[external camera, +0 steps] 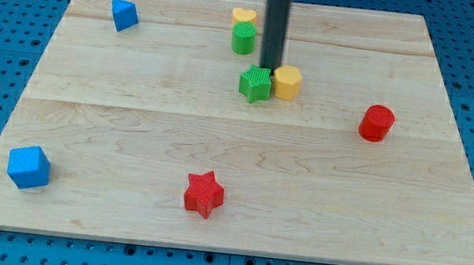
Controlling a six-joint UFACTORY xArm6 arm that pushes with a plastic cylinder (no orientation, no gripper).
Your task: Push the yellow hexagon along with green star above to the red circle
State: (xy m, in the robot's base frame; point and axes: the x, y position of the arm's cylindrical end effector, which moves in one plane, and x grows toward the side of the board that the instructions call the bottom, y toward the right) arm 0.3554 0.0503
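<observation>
Yellow hexagon (287, 82) touching green star (256, 84) near board centre, red circle (377, 122) well apart toward the view's right. Bare rod, nothing to open or close; my tip (272, 68) just above the pair. Probably light, rigid, easily sliding; best pushed from the star's left face.

Two yellow blocks (287, 82), two green (256, 84), two blue (28, 167), two red (204, 193).
</observation>
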